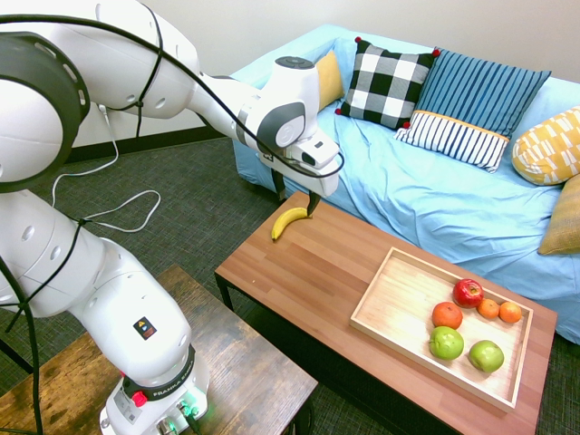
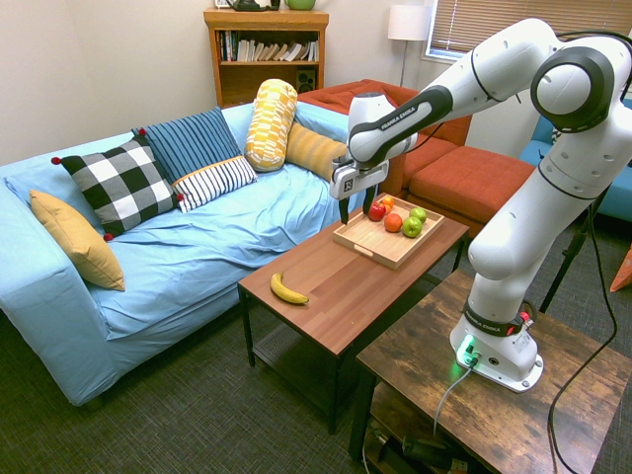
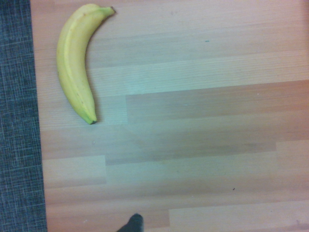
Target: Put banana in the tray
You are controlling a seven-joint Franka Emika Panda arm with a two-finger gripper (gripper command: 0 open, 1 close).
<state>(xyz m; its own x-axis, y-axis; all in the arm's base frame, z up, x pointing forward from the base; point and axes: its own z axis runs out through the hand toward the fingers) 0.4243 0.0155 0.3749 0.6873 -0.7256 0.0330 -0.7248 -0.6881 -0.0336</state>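
The banana (image 1: 288,222) (image 2: 288,289) (image 3: 75,63) lies flat near one end of the reddish-brown coffee table (image 1: 308,272), close to the table edge. The pale wooden tray (image 1: 399,308) (image 2: 370,247) sits at the table's other end. My gripper (image 1: 294,198) (image 2: 354,209) hangs open above the table, between banana and tray and nearer the banana. Nothing is between its fingers. In the wrist view the banana lies off to one side beside the carpet edge.
Inside the tray are a red apple (image 1: 468,292), two green apples (image 1: 446,343), and three oranges (image 1: 447,314). A blue sofa (image 1: 435,199) with several cushions runs along the table's far side. A darker wooden table (image 1: 227,362) stands beside it.
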